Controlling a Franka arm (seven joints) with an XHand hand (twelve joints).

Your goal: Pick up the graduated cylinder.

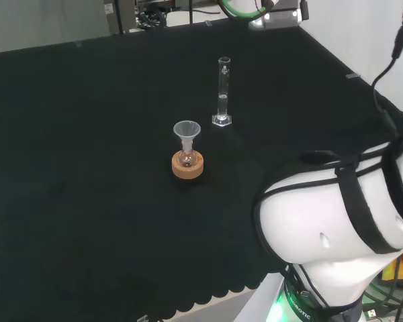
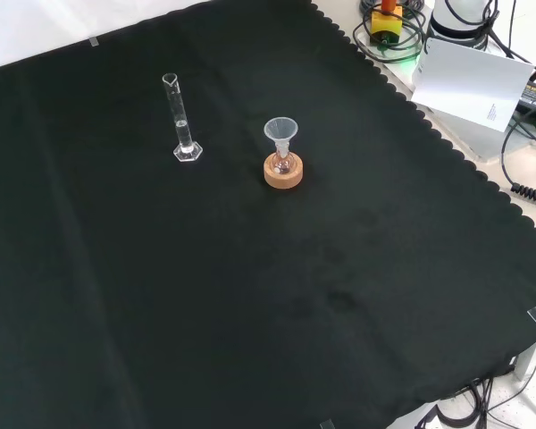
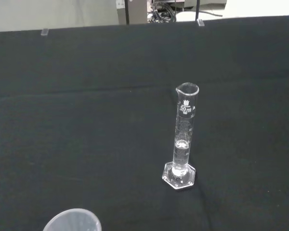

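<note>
A clear glass graduated cylinder [image 1: 222, 92] [image 2: 181, 121] [image 3: 183, 138] stands upright on its hexagonal foot on the black cloth, with a little clear liquid low in the tube. In the head view it is behind and to the right of the funnel; in the front view it is to the funnel's left. Nothing touches it. The wrist view looks at it from some way off.
A clear funnel [image 1: 187, 136] [image 2: 281, 136] [image 3: 73, 221] sits in a small flask on a cork ring stand [image 1: 187, 165] [image 2: 283, 171]. The arm's white links [image 1: 336, 221] stand at the head view's right. Cables and a white sheet [image 2: 472, 82] lie past the cloth's scalloped edge.
</note>
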